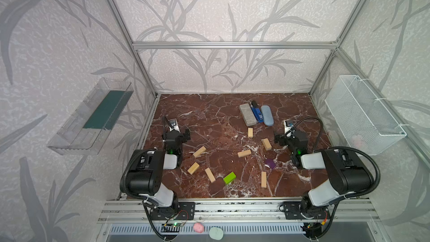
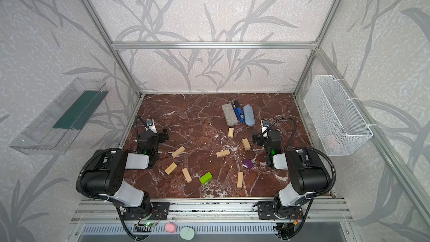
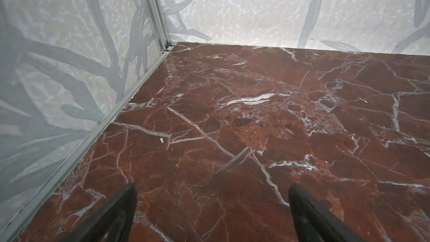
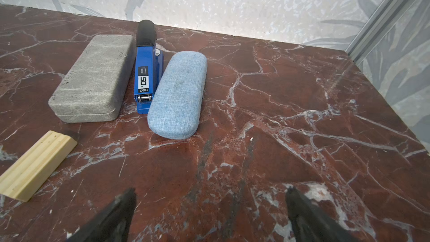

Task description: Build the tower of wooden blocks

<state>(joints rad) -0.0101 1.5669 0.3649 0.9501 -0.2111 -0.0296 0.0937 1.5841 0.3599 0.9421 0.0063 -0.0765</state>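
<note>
Wooden plank [image 1: 267, 143], in a top view, lies at nine o'clock beside the wide, empty right claw [image 1: 278, 139], axis eleven-to-five; left claw [image 3: 213, 188] equally wide.

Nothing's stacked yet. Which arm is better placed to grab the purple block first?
Right. The small purple wood block lies close beside the right arm, across the marble table from the left arm. Both the right gripper and the left gripper are open and empty.

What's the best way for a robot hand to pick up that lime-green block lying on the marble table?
Grip the lime-green block at its middle, across its two long sides, coming straight down from above. It lies slanted on the table with bare marble along both long sides, so the jaws probably need turning to match its slant.
</note>
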